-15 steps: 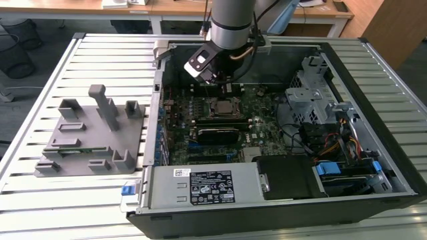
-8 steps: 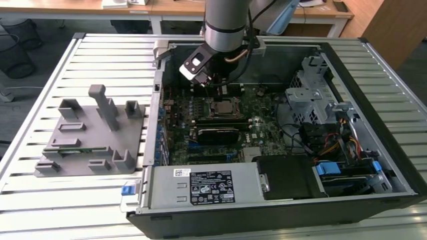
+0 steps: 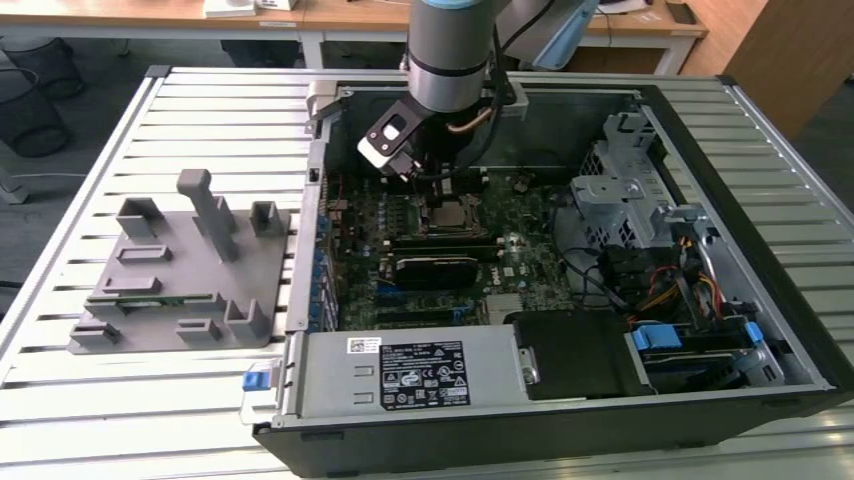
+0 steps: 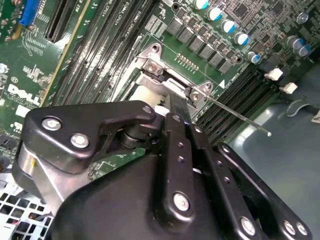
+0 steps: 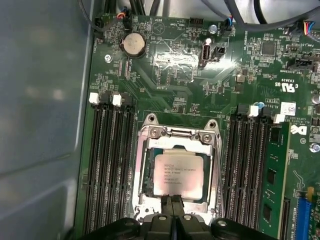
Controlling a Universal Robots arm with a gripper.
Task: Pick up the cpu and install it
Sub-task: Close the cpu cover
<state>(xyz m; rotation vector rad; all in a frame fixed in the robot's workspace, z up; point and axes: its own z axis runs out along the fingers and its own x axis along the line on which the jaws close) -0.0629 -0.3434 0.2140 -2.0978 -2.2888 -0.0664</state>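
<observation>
The cpu (image 5: pixel 177 174), a small silvery square chip, lies flat in the metal-framed socket (image 5: pixel 176 134) on the green motherboard. In the exterior view the cpu (image 3: pixel 451 214) sits mid-board inside the open computer case, right under my arm. My gripper (image 5: pixel 173 200) hangs directly above the chip's edge, fingers shut together with nothing between them. Whether the tips touch the chip I cannot tell. In the second wrist view the black gripper linkage (image 4: pixel 175 165) hides most of the socket, leaving a pale strip of the cpu (image 4: pixel 148 95).
Black memory slots (image 5: pixel 107 165) flank the socket, with a green memory module (image 5: pixel 274 180) beside them. A thin metal lever (image 4: pixel 240 118) juts from the socket's corner. A drive cage (image 3: pixel 627 190) and cables crowd the case. The grey fixture (image 3: pixel 187 285) stands on the slatted table.
</observation>
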